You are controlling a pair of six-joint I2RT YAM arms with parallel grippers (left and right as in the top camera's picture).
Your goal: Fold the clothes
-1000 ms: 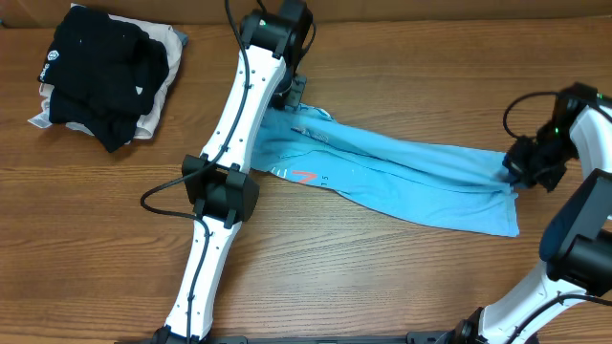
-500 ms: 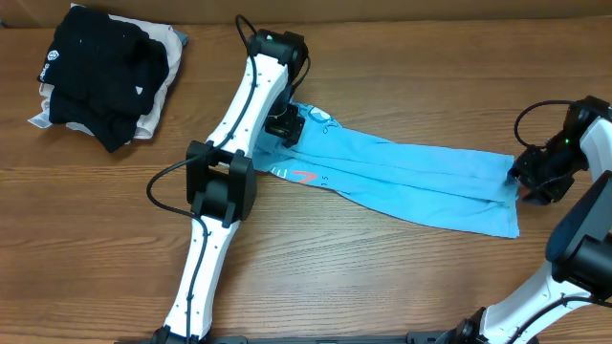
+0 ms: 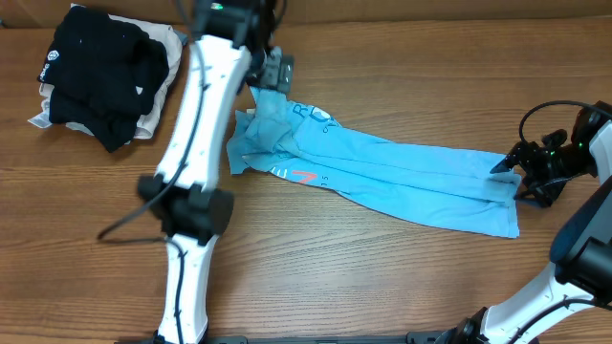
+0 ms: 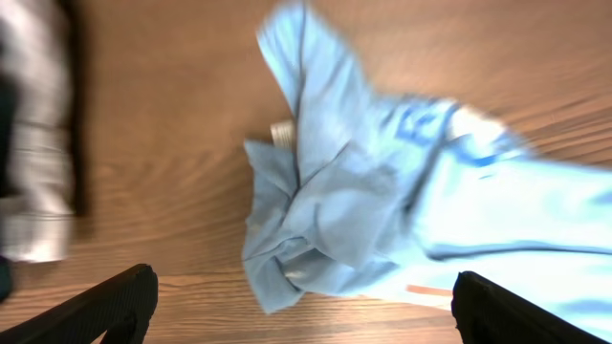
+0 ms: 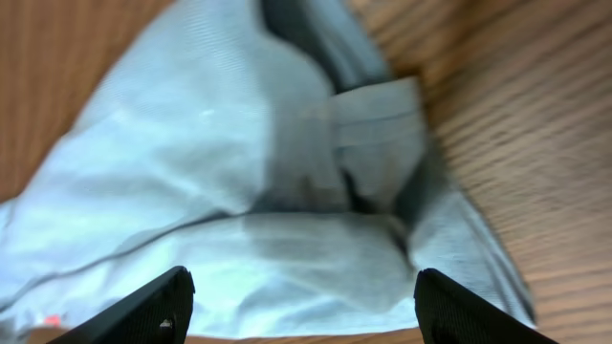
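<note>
The clothes, a sky-blue T-shirt (image 3: 402,177), lie stretched in a long band across the table. The shirt's left end is bunched into a crumpled heap (image 4: 325,210), with a bit of red print (image 3: 304,176) beside it. My left gripper (image 3: 274,72) hovers behind that heap, and in the left wrist view it (image 4: 301,308) is wide open with nothing between the fingers. My right gripper (image 3: 509,170) is at the shirt's right end. In the right wrist view it (image 5: 306,306) is open just above the folded fabric (image 5: 287,191), gripping nothing.
A black garment (image 3: 100,72) is piled on a beige cloth (image 3: 164,86) at the back left corner, and shows blurred at the left edge of the left wrist view (image 4: 29,172). Bare wooden table (image 3: 382,277) lies in front of the shirt.
Both grippers have opened and let go of the shirt. The left arm swung up and to the back left, and the shirt's left end dropped into a bunch. The right gripper stays by the right end.
</note>
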